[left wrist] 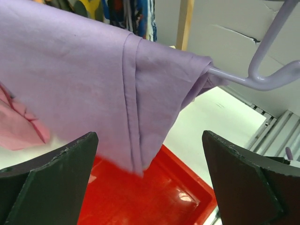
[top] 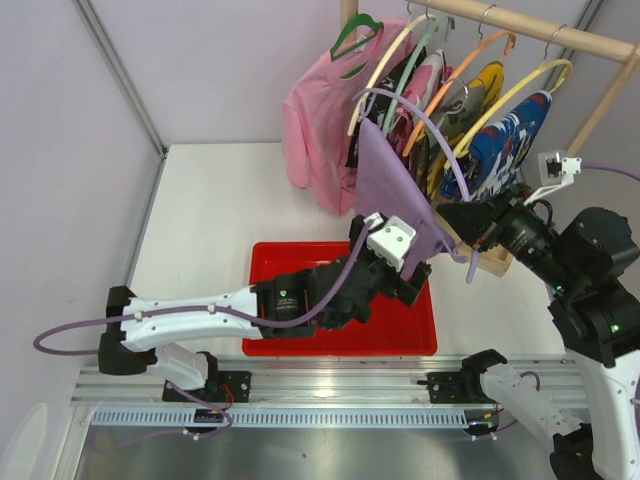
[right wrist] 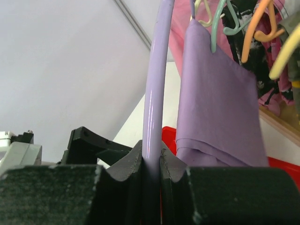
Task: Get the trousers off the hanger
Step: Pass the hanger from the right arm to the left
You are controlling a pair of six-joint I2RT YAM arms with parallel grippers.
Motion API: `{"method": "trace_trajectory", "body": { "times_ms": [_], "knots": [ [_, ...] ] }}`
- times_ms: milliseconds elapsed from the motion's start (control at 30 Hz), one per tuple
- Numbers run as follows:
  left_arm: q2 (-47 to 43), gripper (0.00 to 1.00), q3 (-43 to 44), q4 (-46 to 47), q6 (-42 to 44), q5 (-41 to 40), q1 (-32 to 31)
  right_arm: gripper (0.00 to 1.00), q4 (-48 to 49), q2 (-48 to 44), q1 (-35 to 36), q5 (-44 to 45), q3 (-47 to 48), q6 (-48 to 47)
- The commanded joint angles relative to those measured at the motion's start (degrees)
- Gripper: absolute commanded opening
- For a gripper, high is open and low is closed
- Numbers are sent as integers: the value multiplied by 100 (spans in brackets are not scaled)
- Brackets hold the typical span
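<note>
"While your arms hung over that tray, how far along was the job?"

"Partway, I judged. My right claw (right wrist: 151,159) was clamped shut on the thin lavender plastic hanger (right wrist: 154,84), holding it above the flat red plastic tray (top: 290,262). The plain pale lavender cloth trousers (left wrist: 84,79) were draped over its bar, above the tray's far side."

"And the left?"

"My left claw (left wrist: 150,164) gaped wide just under the hem, gripping nothing. Seizing the cloth and pulling it off was all left to do."

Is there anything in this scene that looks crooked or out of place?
Yes. The lavender hanger, clamped in the right gripper, leans out of the row on the rack, with the lavender trousers spread along its bar.
</note>
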Motion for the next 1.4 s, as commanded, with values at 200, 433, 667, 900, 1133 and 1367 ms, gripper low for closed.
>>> {"method": "trace_trajectory", "body": {
  "times_ms": [200,433,667,900,1133,1367],
  "knots": [
    [733,99,409,410,-771,-1194,-348,0,314,-590,-13,771,-178,245],
    [278,98,-495,709,-1686,-1476,-409,0,-152,-976,-13,903,-643,122],
    [-750,99,-1629,639,-2346,-1572,-409,0,-170,-1328,-4,929,-1751,34],
    [-1885,97,-2491,735,-2285,-853,-436,0,-310,-1549,-21,1087,-1639,-132],
    [-2044,97,-2526,261,-2548,-1168,-462,0,-567,-1750,-74,860,-900,-440],
    [-1965,98,-2465,594,-2338,-1115,-453,0,217,-1953,-285,-556,-663,-536]
  ]
}}
